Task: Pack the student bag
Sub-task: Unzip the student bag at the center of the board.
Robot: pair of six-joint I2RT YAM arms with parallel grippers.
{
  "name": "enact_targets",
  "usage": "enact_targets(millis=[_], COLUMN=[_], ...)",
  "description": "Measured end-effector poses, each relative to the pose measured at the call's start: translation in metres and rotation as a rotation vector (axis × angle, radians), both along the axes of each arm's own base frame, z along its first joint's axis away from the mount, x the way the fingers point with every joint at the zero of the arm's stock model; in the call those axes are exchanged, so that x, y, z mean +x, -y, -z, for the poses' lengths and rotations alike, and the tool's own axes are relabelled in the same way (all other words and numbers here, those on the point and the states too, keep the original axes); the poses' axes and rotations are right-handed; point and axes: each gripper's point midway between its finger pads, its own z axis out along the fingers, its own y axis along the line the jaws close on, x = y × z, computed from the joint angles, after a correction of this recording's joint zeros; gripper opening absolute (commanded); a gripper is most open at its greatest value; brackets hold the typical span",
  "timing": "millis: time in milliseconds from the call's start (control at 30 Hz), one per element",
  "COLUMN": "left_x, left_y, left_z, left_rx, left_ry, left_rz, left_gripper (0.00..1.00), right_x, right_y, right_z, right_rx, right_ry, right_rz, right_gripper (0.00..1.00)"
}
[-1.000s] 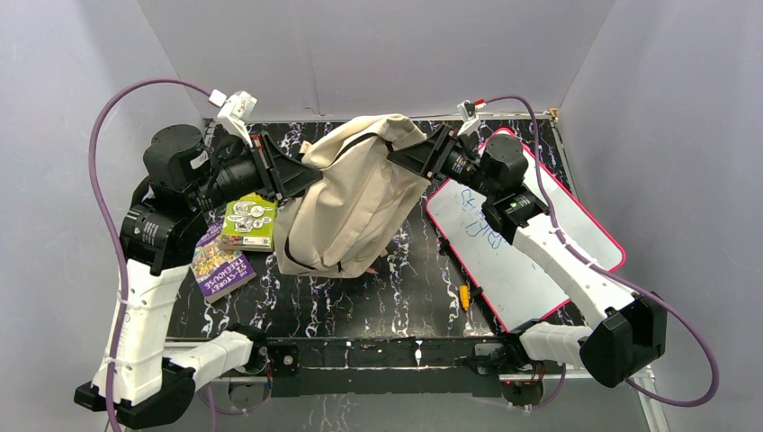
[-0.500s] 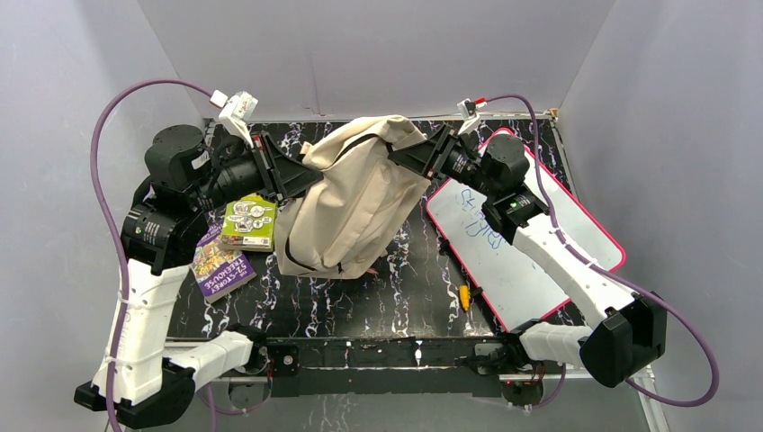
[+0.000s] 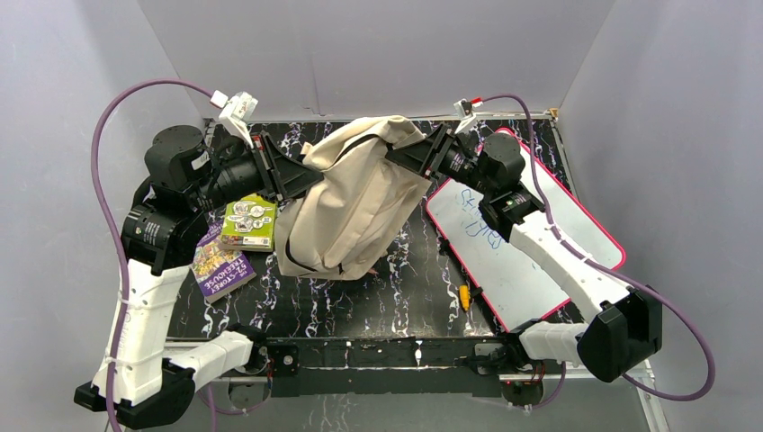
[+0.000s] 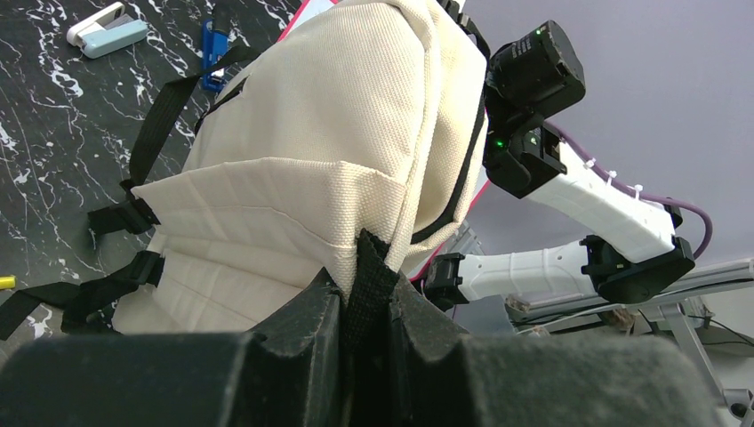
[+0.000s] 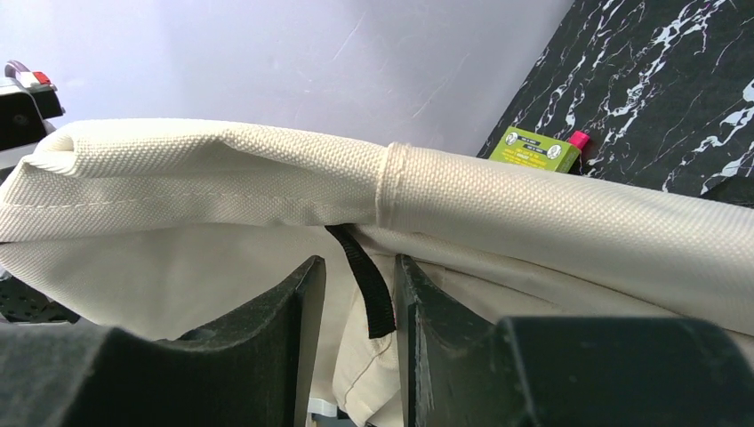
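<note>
The cream student bag [image 3: 351, 202] hangs lifted between both arms at the middle back of the table, its lower end near the tabletop. My left gripper [image 3: 301, 175] is shut on a black webbing tab at the bag's seam [image 4: 369, 267], with the bag [image 4: 338, 116] filling the left wrist view. My right gripper [image 3: 402, 160] is at the bag's upper right corner. In the right wrist view its jaws [image 5: 360, 267] stand a little apart. A black tab [image 5: 369, 289] hangs loose between them, and the bag's rolled edge [image 5: 533, 213] lies just above the fingertips.
A pink-framed whiteboard [image 3: 540, 243] lies at the right. A green box [image 3: 247, 223] and a purple book [image 3: 220, 265] lie at the left. A small yellow item [image 3: 464, 295] lies on the black marbled table [image 3: 360, 297]. A white-blue stapler [image 4: 107, 31] lies beyond the bag.
My right arm has shifted slightly left toward the bag. The bag and the left arm have hardly moved.
</note>
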Motion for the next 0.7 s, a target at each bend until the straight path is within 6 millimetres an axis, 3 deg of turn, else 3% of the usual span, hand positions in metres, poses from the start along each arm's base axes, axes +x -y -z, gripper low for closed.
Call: enact_targets(millis=[267,367,467,700], left_x=[0.002,0.003,0.003,0.006], left_y=[0.001,0.002,0.002,0.001], left_z=[0.005,0.007,0.008,0.011], left_rx=[0.0,0.001,0.001,0.001], left_ry=[-0.008,-0.009,-0.01,-0.019], left_rz=[0.003,0.003,0.003,-0.011], left_gripper=[0.0,0.0,0.0,0.0], right_x=[0.001,0.001,0.001,0.0], right_y=[-0.001,-0.001,-0.001,-0.001], right_z=[-0.002,-0.002,-0.003,-0.001], right_rx=[0.011,0.012,0.012,-0.001], right_ry=[0.004,0.007,0.015,0.028], right_rz=[-0.005,-0.005,-0.005,-0.007], right_gripper=[0.31,0.2,0.01,0.0])
